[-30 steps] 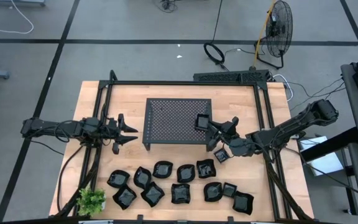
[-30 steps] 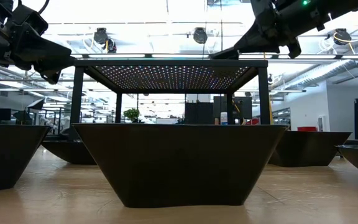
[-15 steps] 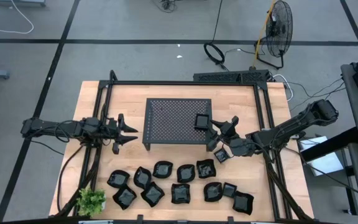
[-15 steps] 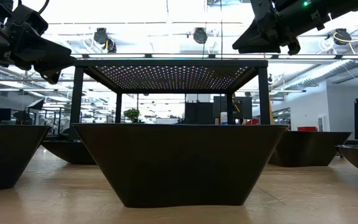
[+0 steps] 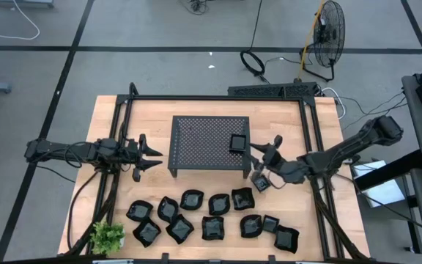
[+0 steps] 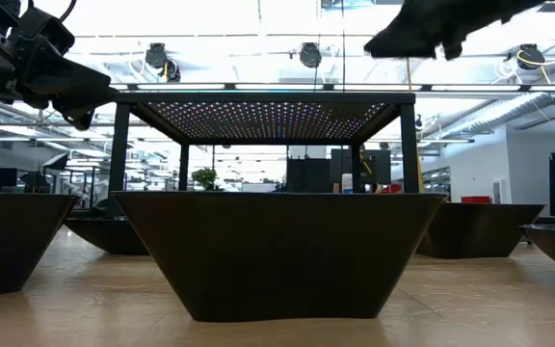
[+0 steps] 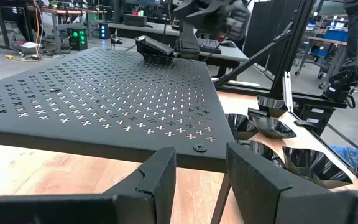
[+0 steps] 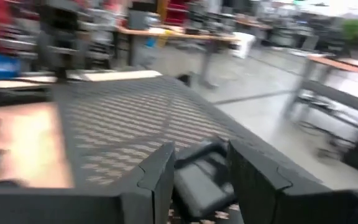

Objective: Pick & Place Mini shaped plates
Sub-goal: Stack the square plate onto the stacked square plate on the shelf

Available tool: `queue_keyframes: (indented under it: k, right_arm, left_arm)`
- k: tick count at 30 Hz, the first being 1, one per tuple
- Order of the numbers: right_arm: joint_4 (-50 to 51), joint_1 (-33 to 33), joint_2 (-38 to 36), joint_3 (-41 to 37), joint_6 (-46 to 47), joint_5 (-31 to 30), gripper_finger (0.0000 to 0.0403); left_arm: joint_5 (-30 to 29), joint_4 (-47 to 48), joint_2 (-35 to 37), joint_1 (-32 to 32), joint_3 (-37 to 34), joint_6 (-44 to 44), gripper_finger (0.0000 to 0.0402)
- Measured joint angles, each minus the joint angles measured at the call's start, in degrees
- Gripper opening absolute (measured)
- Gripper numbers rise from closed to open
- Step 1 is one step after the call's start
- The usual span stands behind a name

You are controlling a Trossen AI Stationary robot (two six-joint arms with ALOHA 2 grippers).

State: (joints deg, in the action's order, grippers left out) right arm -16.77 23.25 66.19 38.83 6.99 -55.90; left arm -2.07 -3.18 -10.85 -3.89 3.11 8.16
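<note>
My right gripper (image 5: pixel 257 155) has backed off the rack (image 5: pixel 196 139), fingers parted and empty, leaving one square plate (image 5: pixel 238 142) on its right edge; left gripper (image 5: pixel 152 155) waits half-open, empty; remaining plates (image 5: pixel 211 216) sit near me.

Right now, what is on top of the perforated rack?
One small square plate sits near the rack's right edge; the open right gripper is beside it. Under the rack is hidden from above.

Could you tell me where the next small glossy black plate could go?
Most of the black perforated metal rack is bare, left of the square plate near its right edge. The wooden table behind the rack is clear. The front is crowded with black plates.
</note>
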Motion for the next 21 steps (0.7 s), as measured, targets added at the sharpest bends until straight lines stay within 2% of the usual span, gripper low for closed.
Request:
queue_keyframes:
  k: [5,10,13,16,19,21]
  right_arm:
    - [6.27,1.99,-6.32,0.0,1.18,9.22,0.0146]
    - [26.87,2.22,-9.19,5.01,9.02,19.12,0.018]
    - [41.64,1.83,-7.38,9.77,15.15,27.59,0.0198]
    - [53.86,1.83,-4.99,11.13,20.24,34.71,0.0202]
    - [62.66,1.83,-1.82,10.66,20.76,38.76,0.02]
    - [64.89,1.81,0.62,9.91,17.97,39.66,0.0198]
  left_arm:
    - [0.0,0.0,0.0,0.0,0.0,0.0,0.0145]
    - [0.0,-0.02,0.0,0.01,0.0,0.02,0.0145]
    - [0.0,-0.02,0.0,0.01,0.0,0.0,0.0145]
    - [0.0,0.0,0.0,0.01,0.0,0.0,0.0145]
    - [0.0,0.0,0.0,-0.01,0.0,0.0,0.0145]
    - [0.0,-0.02,0.0,-0.01,0.0,0.0,0.0145]
